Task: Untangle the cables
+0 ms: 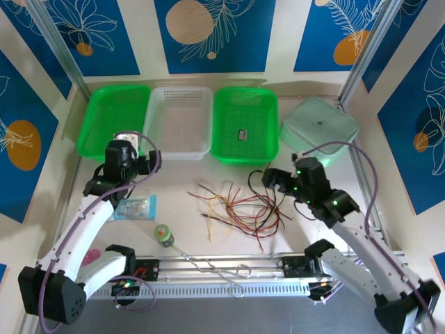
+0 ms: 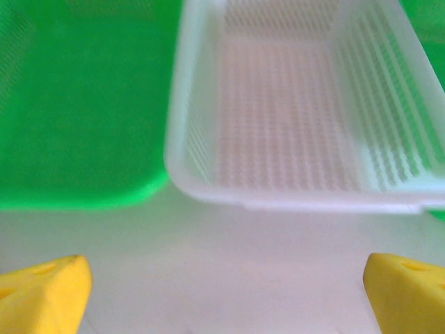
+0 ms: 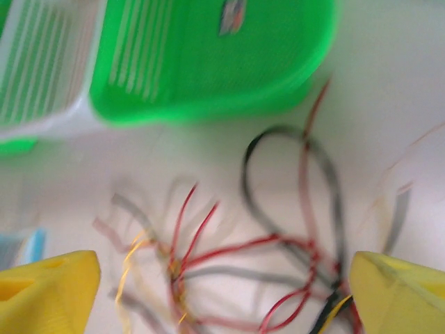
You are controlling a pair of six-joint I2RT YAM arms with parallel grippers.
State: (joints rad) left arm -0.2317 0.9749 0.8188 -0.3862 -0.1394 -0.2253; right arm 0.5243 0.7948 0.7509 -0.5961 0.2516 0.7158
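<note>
You work on a pale tabletop, closed in by cream walls hung with blue leaf-print panels. Along its far edge stand a green tray, a white mesh tray, a second green tray and a pale lidded box. The cables, red, black and yellow-tan, lie in a loose tangle mid-table, near the second green tray. Your right gripper hovers over them, fingers spread wide, holding nothing. Your left gripper is also wide and empty, and faces where the green tray and the white mesh tray meet.
</note>
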